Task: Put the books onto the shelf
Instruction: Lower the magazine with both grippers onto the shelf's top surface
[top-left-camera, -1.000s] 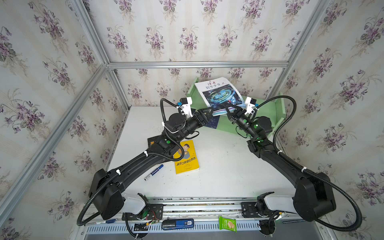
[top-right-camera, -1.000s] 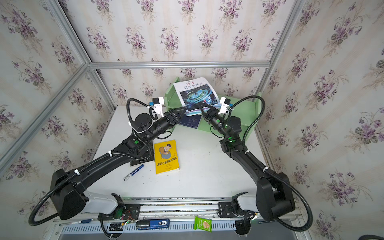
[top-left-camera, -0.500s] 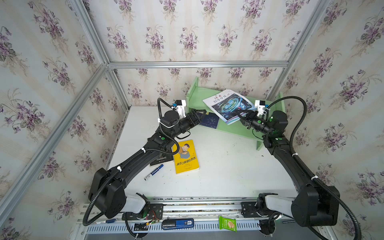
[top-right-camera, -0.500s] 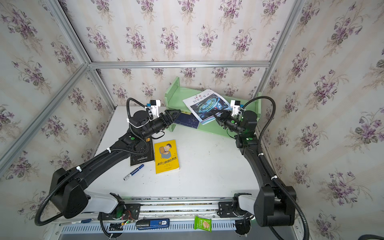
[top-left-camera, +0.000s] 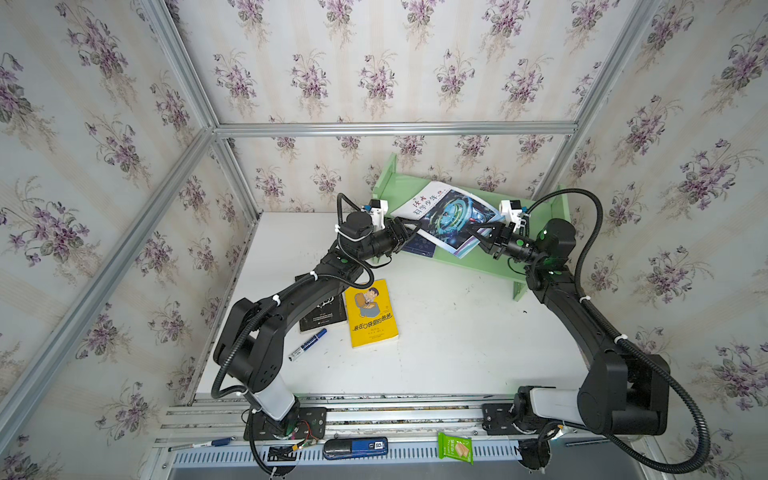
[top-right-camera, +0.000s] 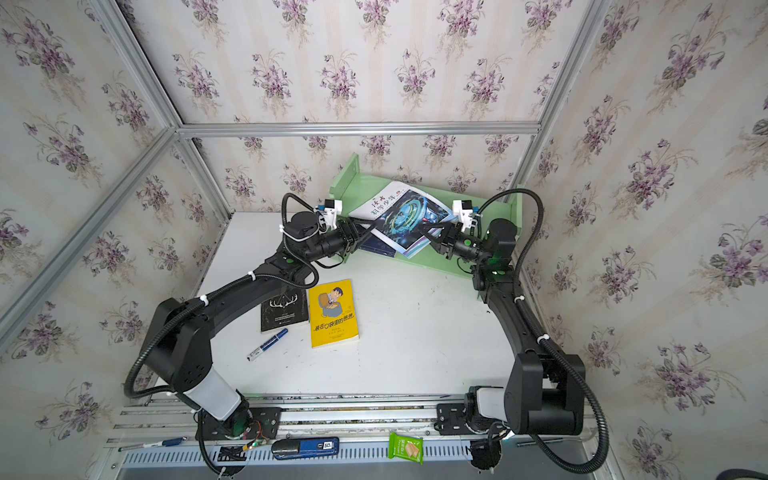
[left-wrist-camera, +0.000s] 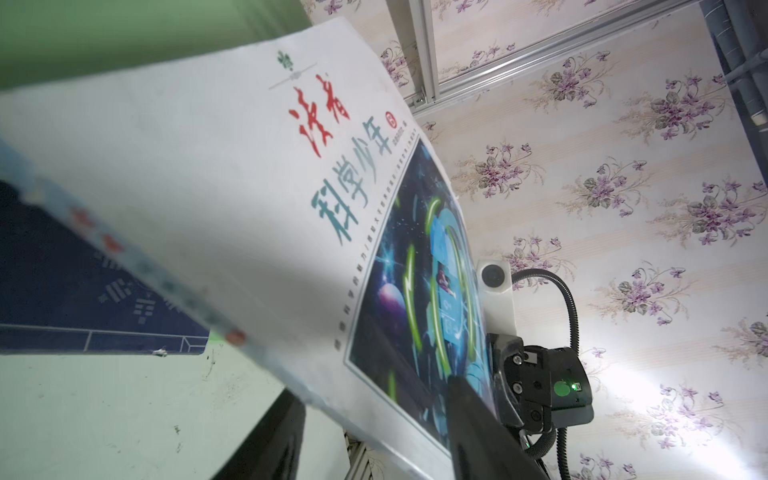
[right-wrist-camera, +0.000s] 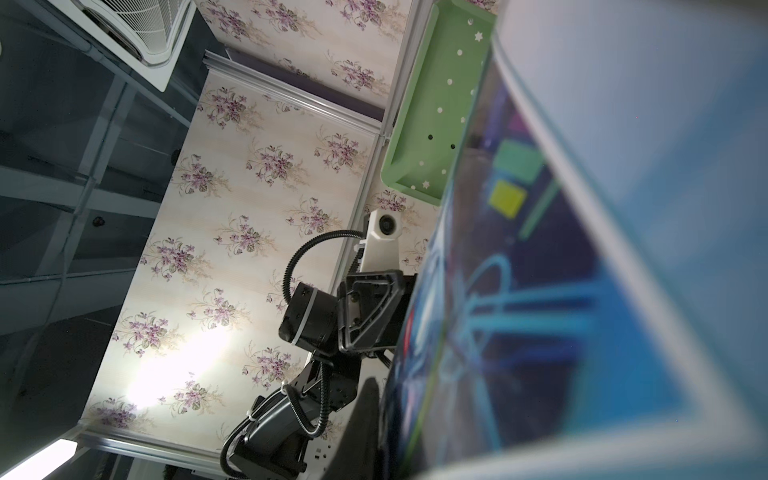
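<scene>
White-blue swirl paperback (top-left-camera: 451, 214): likely light, floppy; hold edges. Right gripper (top-left-camera: 471, 233) clamps four-o'clock edge; left gripper (top-left-camera: 413, 232) straddles eight-o'clock edge, grip unclear.

I see the pale green shelf (top-left-camera: 395, 185) standing at the back of the white tabletop (top-left-camera: 449, 332), skewed to the wall, its end panels raised. The white-blue swirl book (top-left-camera: 449, 218) is tilted over the shelf, cover up, red and teal title showing. A navy book (top-left-camera: 419, 247) lies flat beneath it, mostly covered. Out on the tabletop I have the yellow cartoon-man book (top-left-camera: 371, 313) face up, and the black antler book (top-right-camera: 284, 309) just beside it.
</scene>
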